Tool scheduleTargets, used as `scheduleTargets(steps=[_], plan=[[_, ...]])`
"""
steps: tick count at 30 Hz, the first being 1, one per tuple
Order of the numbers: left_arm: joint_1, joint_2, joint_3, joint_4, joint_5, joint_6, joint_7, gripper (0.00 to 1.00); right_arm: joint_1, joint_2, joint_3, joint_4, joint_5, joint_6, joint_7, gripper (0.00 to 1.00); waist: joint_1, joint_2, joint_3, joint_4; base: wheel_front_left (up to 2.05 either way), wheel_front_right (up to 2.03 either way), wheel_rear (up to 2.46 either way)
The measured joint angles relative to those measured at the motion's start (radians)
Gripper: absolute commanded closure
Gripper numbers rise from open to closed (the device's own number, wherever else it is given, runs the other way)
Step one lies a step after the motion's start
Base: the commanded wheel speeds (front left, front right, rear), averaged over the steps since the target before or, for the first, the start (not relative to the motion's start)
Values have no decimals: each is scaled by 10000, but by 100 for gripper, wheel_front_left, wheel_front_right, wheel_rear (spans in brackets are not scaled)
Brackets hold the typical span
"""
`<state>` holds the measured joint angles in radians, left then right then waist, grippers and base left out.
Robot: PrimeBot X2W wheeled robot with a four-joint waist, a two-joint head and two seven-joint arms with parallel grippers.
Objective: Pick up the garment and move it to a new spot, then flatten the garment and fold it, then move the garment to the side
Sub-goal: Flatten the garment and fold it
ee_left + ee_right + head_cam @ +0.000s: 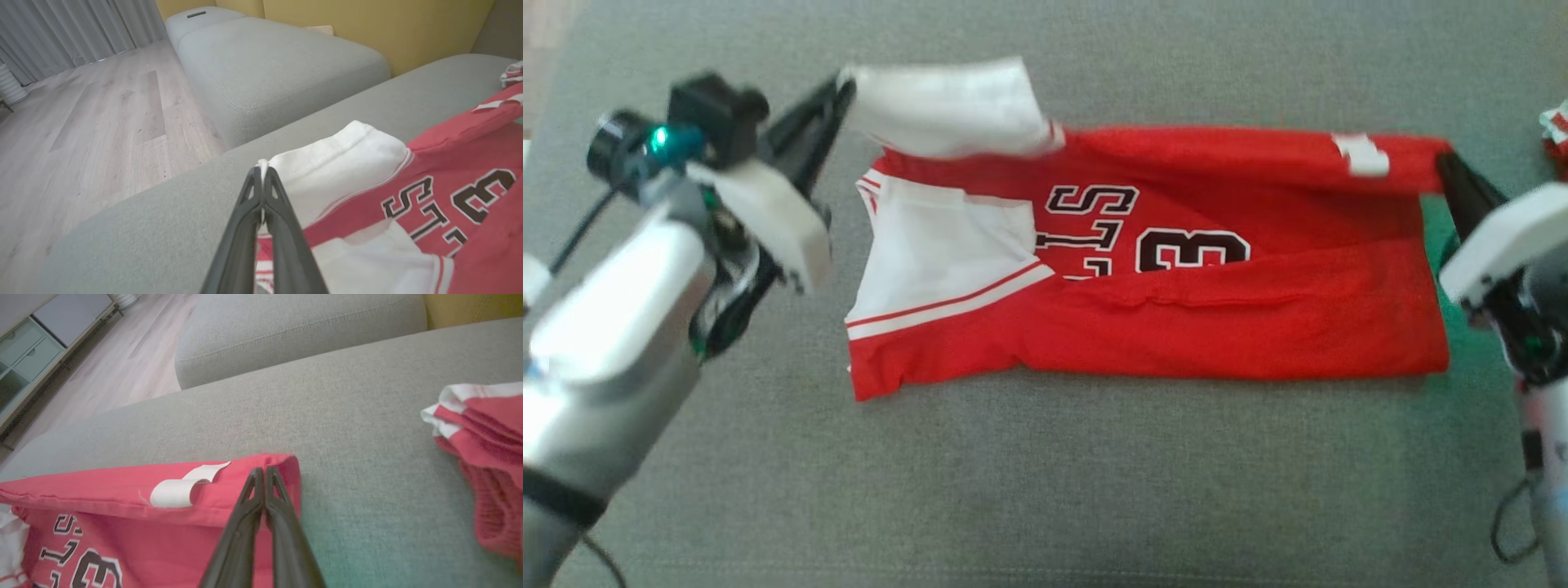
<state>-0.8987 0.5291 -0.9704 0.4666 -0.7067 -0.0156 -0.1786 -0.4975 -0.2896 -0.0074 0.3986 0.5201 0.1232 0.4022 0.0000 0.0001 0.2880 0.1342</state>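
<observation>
The garment (1176,318) is a red jersey with white sleeves and black lettering, spread across the grey sofa seat (1045,490). Its far edge is lifted off the cushion. My left gripper (843,91) is shut on the white sleeve corner (327,163) at the upper left. My right gripper (1444,160) is shut on the red hem corner (282,465) at the upper right. In the left wrist view the left gripper (261,171) pinches white cloth. In the right wrist view the right gripper (261,471) pinches red cloth beside a white label (179,490).
A second red and white garment (482,449) lies bunched on the seat to the right, also at the head view's right edge (1556,131). A grey ottoman (278,69) stands beyond the seat's far edge, with wooden floor (81,134) past it.
</observation>
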Motion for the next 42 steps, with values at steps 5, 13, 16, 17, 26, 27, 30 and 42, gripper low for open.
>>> scheduleTargets(steps=[5,13,16,17,26,27,30,42], plan=[[853,917,-359,-1659,-2,290,874,100,941,-92,-161,-794,12,0,865,100,0,0,-308,111,0,0,0],[1773,2107,-953,-3860,-263,433,2393,100,1989,-169,-334,-2046,67,0,2291,100,0,0,-686,143,0,0,0],[1946,2428,-1076,-4257,-318,525,2711,100,2311,-188,-351,-2405,69,0,2752,100,0,0,-776,103,0,0,0],[2003,2485,-1104,-4345,-420,552,2809,100,2402,-186,-370,-2502,69,0,2892,100,0,0,-806,81,0,0,0],[2373,2719,-1455,-4564,-639,604,3369,100,2862,-123,-543,-3158,71,0,3776,100,0,0,-922,-94,0,0,0],[2447,2717,-1499,-4502,-631,606,3369,100,2906,-67,-543,-3156,84,0,3870,100,0,0,-923,-117,0,0,0],[2590,2681,-1547,-4255,-625,646,3352,96,3085,67,-558,-3149,251,0,4148,100,0,0,-930,-187,0,0,0],[2602,1778,-800,-3382,-430,1860,1639,0,3114,395,-917,-3806,123,0,3390,0,0,0,-998,-327,0,0,0]])
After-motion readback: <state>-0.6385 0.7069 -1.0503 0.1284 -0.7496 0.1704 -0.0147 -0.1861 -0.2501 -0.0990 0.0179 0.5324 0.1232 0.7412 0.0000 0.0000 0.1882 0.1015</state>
